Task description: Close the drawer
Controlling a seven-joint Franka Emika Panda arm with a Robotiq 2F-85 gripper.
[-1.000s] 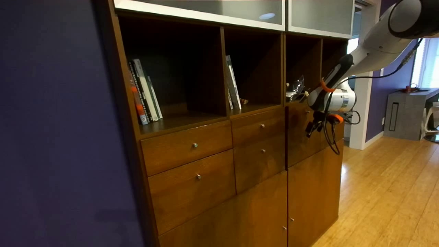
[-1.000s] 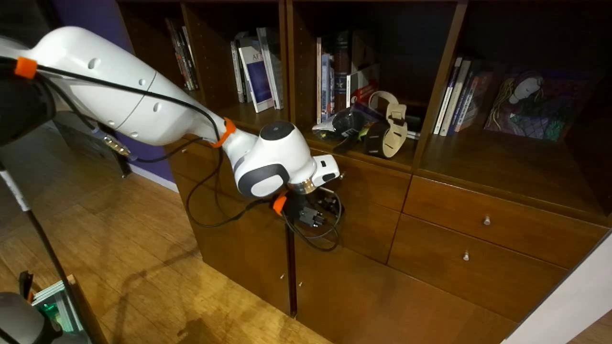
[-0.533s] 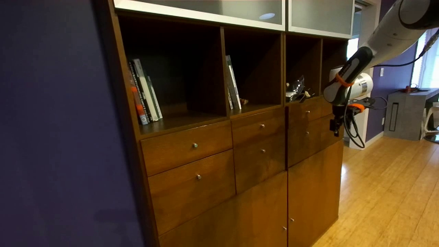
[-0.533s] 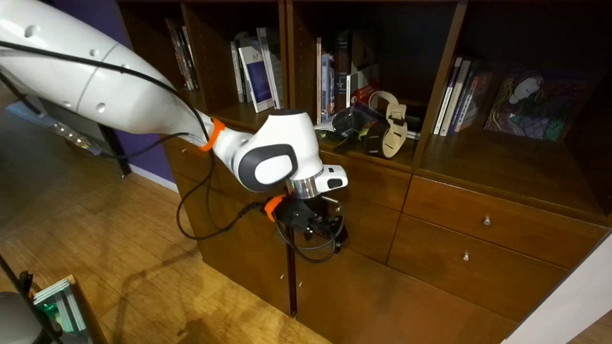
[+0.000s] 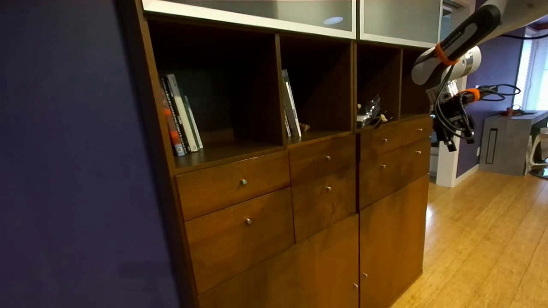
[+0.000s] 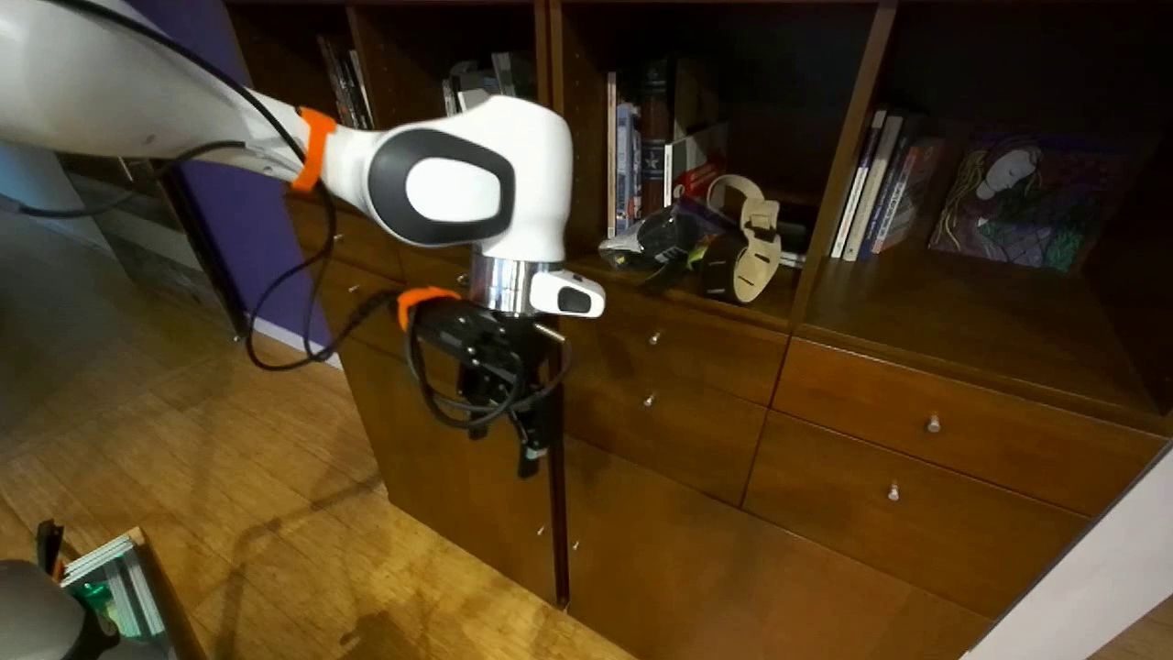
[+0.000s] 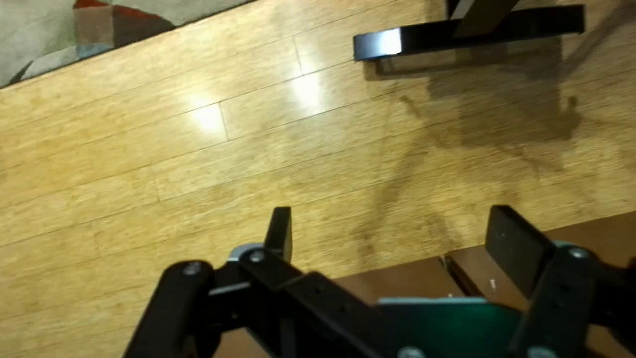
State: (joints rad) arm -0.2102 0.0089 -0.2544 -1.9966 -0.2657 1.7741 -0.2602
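While I cannot be certain which one is meant, the drawer [image 6: 704, 357] is probably the shallow upper one below the tan strap [image 6: 761, 246], seemingly flush already. It should prove stiff, light to slide and slightly slippery: press squarely beside its knob [image 6: 654, 339], the only handhold. The one gripper [image 7: 391, 228] hangs apart from it, jaws spread, pinching nothing. I count, in an exterior view, eight drawer fronts [image 5: 314, 166] and two lower doors [image 5: 391, 244], one knob apiece.
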